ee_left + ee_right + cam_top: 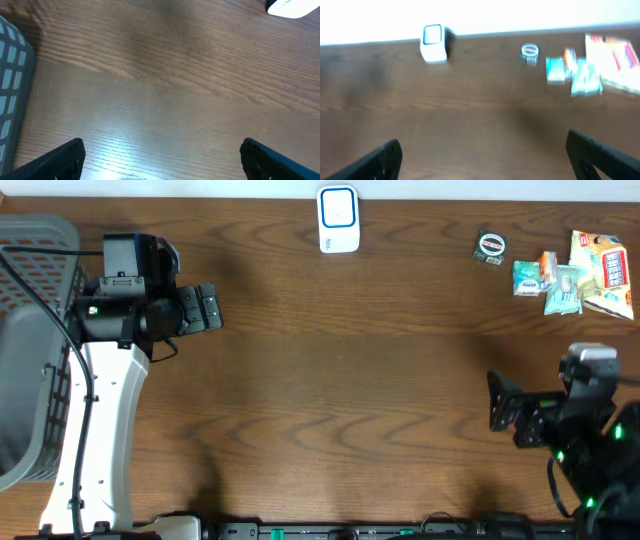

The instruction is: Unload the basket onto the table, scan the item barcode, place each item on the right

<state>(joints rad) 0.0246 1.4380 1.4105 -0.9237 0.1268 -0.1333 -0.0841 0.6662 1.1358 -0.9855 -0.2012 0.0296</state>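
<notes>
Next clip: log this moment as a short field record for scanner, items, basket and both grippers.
scanner: white, far edge, centre
items: round tin and snack packets, far right, untouched
basket: grey, left edge
left gripper: open, empty, beside the basket
right gripper: open, empty, nearer than the packets
progress: no item picked up yet

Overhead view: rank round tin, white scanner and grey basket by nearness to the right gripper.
From the right gripper:
1. Round tin, far edge, right side.
2. White scanner, far edge, centre.
3. Grey basket, far left.
</notes>
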